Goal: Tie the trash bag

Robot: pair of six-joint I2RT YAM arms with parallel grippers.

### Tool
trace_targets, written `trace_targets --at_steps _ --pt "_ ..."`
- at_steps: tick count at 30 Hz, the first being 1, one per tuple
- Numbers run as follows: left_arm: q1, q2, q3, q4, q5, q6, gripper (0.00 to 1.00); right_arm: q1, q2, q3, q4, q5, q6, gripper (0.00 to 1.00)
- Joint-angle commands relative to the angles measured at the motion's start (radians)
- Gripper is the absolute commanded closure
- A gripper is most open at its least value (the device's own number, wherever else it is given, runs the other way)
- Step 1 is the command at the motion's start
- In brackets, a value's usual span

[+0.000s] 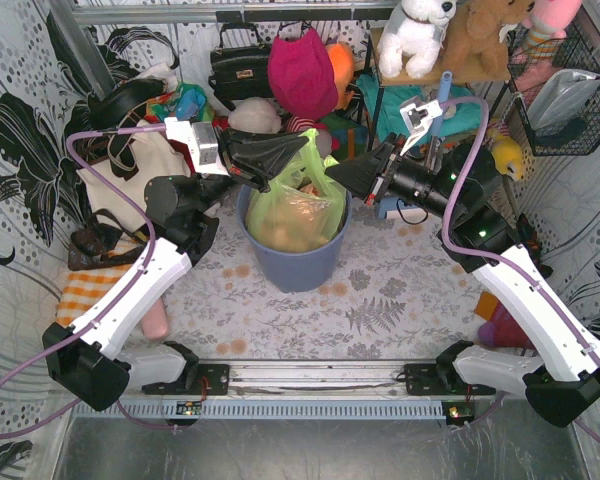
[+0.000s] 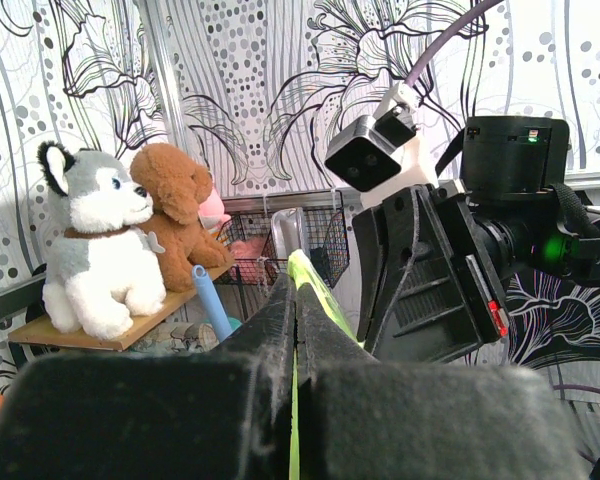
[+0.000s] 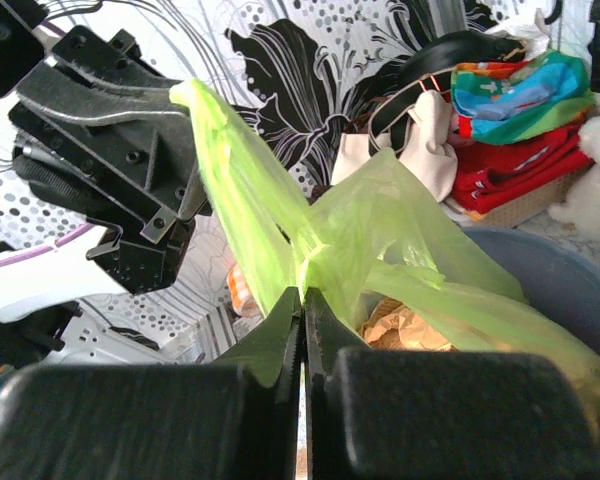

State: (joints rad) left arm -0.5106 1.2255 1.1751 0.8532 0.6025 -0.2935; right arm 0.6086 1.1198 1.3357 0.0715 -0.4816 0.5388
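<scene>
Grip at left: we see the left gripper (image 2: 295, 300) clamped flat on a thin strip of the trash bag (image 1: 292, 212).
Grip at right: the right gripper (image 3: 302, 300) pinches another flap, facing the left one, near it.
Bag: just below both, seated in the blue-grey bin (image 1: 298, 268); we see tan paper inside.

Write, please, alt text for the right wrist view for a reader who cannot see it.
The right gripper, jaws shut, pinches a flap of the light-green trash bag; the left gripper, upper left, pinches another flap. The bag sits in a blue-grey bin, tan paper showing through.
</scene>
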Motion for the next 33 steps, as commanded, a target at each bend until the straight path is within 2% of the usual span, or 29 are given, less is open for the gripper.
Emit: trace_targets --at_steps 1,12,19,29,33 --pt "-0.004 -0.007 0.001 0.023 -0.011 0.013 1.00 0.005 -0.034 -0.015 0.114 -0.063 0.001 1.00" --pt "-0.005 -0.016 0.007 -0.006 -0.019 0.024 1.00 0.005 -0.035 0.022 0.046 -0.143 -0.014 1.00" --pt "-0.003 -0.006 0.008 -0.005 -0.018 0.024 1.00 0.010 -0.020 0.019 0.011 -0.143 0.014 1.00" --pt "-0.005 -0.010 0.005 -0.010 -0.021 0.028 1.00 0.092 0.005 0.015 -0.019 -0.029 0.001 1.00" --pt "-0.005 -0.009 0.004 -0.012 -0.022 0.029 1.00 0.133 0.016 0.023 -0.045 0.060 -0.012 1.00"
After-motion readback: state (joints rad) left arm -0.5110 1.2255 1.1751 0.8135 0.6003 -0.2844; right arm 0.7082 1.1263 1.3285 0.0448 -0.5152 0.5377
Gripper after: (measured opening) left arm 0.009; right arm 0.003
